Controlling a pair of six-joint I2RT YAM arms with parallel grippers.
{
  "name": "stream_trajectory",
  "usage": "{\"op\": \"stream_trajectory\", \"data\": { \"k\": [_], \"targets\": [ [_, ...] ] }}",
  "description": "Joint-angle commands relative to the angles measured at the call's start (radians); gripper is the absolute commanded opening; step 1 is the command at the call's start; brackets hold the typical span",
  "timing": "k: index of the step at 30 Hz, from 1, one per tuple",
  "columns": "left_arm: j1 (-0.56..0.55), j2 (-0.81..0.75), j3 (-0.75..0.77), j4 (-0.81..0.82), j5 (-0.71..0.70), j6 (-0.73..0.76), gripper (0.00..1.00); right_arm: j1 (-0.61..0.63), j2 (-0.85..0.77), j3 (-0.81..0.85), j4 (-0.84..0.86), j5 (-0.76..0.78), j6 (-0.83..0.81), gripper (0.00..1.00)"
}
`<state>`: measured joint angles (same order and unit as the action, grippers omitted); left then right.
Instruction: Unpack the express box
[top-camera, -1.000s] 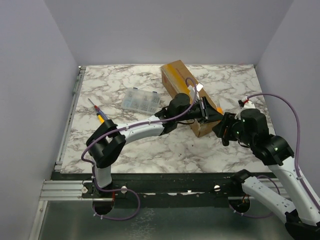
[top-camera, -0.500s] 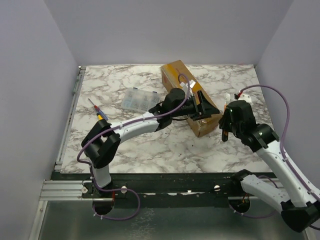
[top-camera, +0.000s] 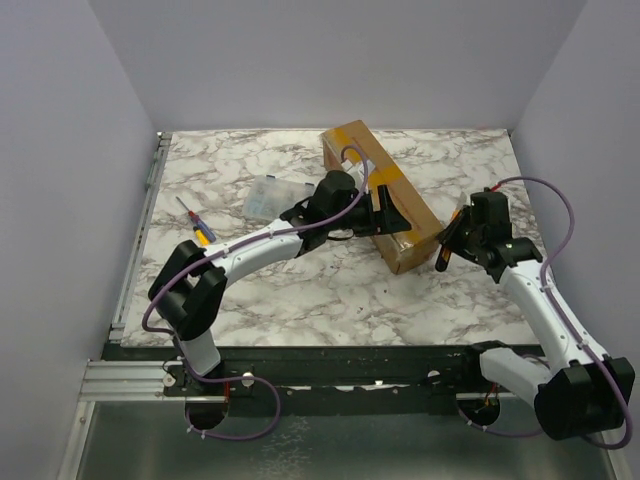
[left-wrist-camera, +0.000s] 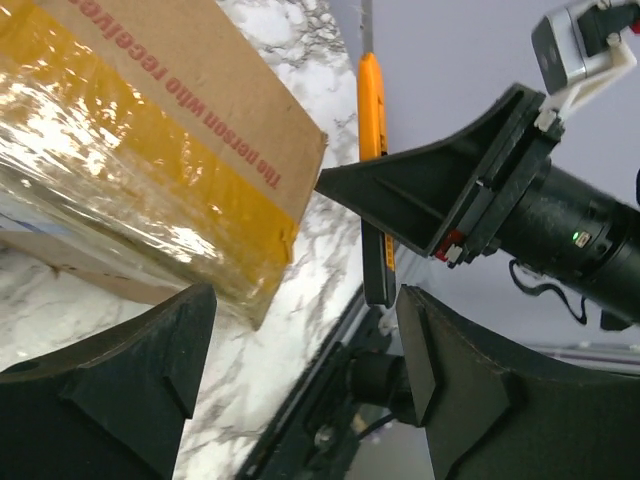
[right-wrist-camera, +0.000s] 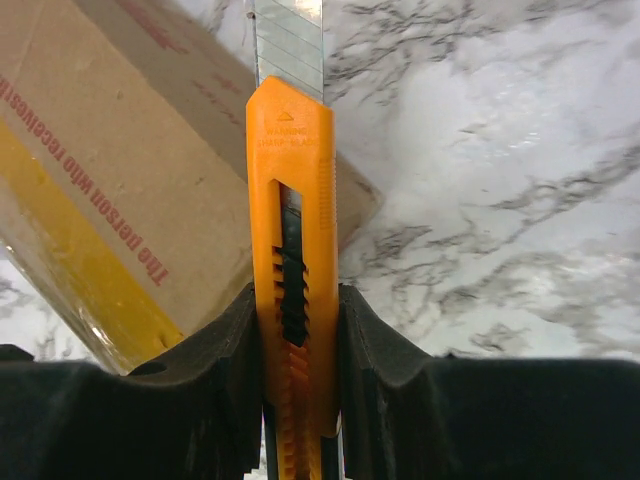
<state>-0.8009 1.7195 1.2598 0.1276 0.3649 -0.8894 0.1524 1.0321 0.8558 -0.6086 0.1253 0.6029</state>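
One knife (right-wrist-camera: 290, 200) in right hand (right-wrist-camera: 293, 335), left hand (left-wrist-camera: 300, 310) agape.

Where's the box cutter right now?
The right wrist view shows the orange box cutter clamped in the right gripper, blade out. From above, it is on the right side, just off the near end of the express box.

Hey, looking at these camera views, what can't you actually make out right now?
- Utility knife blade tip: right wrist view, cut off by the top edge.
- Express box contents: every view, carton closed under its tape.
- Clear case contents: top view, too small; its right end sits behind the left arm.
- Red print on the box: wrist views, cut by frame edges.
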Motion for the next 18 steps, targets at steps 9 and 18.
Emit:
{"op": "stream_trajectory", "data": {
  "k": [9,18],
  "targets": [
    [0.060,-0.118,-0.031,-0.114,-0.186,0.285,0.82,0.003,0.304,0.100,0.413,-0.265,0.000,0.00],
    [0.126,-0.036,0.032,-0.126,-0.059,0.157,0.79,0.003,0.261,0.278,-0.087,-0.052,-0.332,0.01]
  ]
}}
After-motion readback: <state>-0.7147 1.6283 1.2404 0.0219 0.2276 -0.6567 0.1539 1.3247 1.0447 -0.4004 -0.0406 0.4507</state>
